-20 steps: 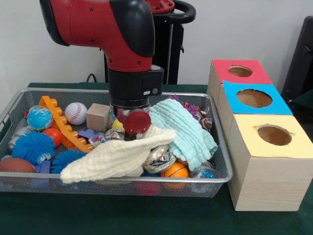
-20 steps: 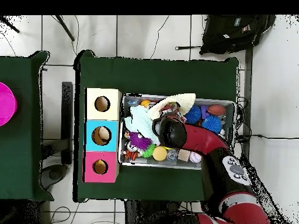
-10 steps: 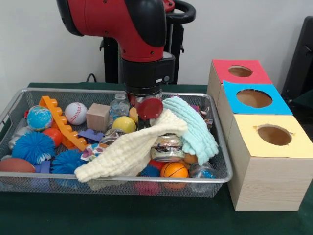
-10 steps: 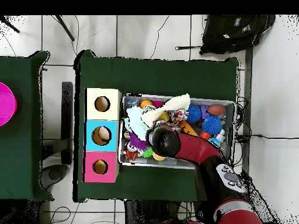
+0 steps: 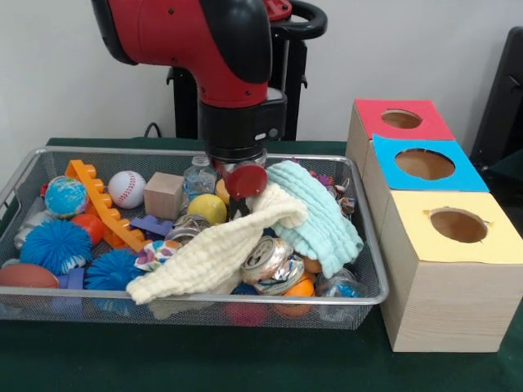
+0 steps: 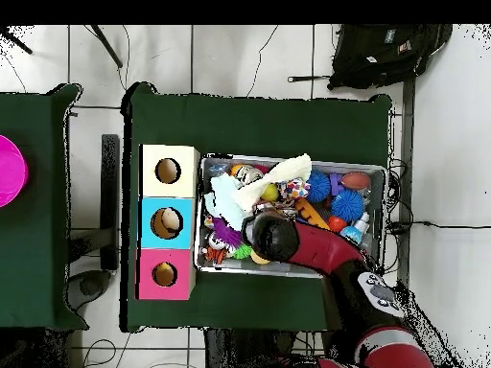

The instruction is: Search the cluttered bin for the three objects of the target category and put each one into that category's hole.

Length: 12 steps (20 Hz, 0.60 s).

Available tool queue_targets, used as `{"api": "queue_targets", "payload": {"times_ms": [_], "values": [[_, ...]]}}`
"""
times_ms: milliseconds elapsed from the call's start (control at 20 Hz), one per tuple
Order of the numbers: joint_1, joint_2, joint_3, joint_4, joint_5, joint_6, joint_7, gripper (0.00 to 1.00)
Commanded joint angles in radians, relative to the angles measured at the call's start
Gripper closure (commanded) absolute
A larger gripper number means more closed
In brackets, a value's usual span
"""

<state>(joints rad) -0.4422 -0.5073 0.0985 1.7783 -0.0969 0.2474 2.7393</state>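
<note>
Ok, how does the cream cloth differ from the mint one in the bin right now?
The cream cloth is pale yellow and stretched out long, running from the basket's near rim up toward the middle. The mint cloth is pale green and bunched up at the end nearest the boxes. The cream cloth's raised end sits just under the arm; the mint cloth lies beside it. Both have the same ribbed, crinkled weave and drape over other clutter.

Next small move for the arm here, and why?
Probably drag the cream cloth aside. It is bunched up at the end effector and drapes across the wire bin, with the mint cloth beside it. A plush animal is exposed near the boxes, but whatever lies underneath needs uncovering.
</note>
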Motion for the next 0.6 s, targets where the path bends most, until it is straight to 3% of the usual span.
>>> {"api": "queue_targets", "payload": {"times_ms": [50, 250, 600], "values": [[-0.077, -0.015, 0.023, 0.051, 0.004, 0.192, -0.05, 0.0], [-0.117, -0.032, 0.038, 0.032, -0.006, 0.235, -0.081, 0.0], [-0.218, 0.083, 0.083, -0.077, -0.081, 0.202, -0.181, 0.0]]}}
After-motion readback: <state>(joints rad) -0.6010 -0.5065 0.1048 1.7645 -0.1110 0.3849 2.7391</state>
